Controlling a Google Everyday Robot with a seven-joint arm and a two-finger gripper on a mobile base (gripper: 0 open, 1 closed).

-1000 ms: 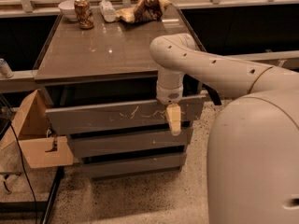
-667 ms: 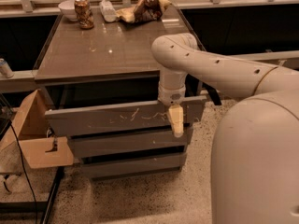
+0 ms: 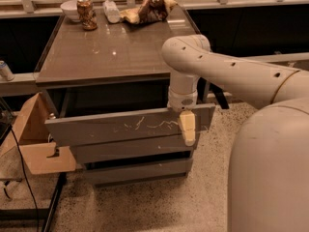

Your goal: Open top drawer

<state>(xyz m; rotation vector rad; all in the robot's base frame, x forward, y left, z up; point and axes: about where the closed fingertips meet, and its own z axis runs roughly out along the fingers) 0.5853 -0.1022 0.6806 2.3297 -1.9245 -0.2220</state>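
The top drawer (image 3: 116, 127) is a wide grey handleless front with white scratch marks across its middle. It stands pulled out from under the brown table top, with a dark gap behind its upper edge. My gripper (image 3: 187, 128) hangs down from the white arm over the drawer's right part, with a cream finger lying against the front face below the top edge. Two narrower grey drawer fronts (image 3: 130, 149) sit below it, set further back.
On the table top (image 3: 111, 47) at the back stand a can (image 3: 86, 12), a white bowl (image 3: 70, 8), a plastic bottle (image 3: 111, 10) and a crumpled bag (image 3: 149, 8). An open cardboard box (image 3: 38, 144) stands left of the drawers. My white upper arm fills the right foreground.
The drawer front has come out slightly further, and my gripper has moved with it toward the camera.
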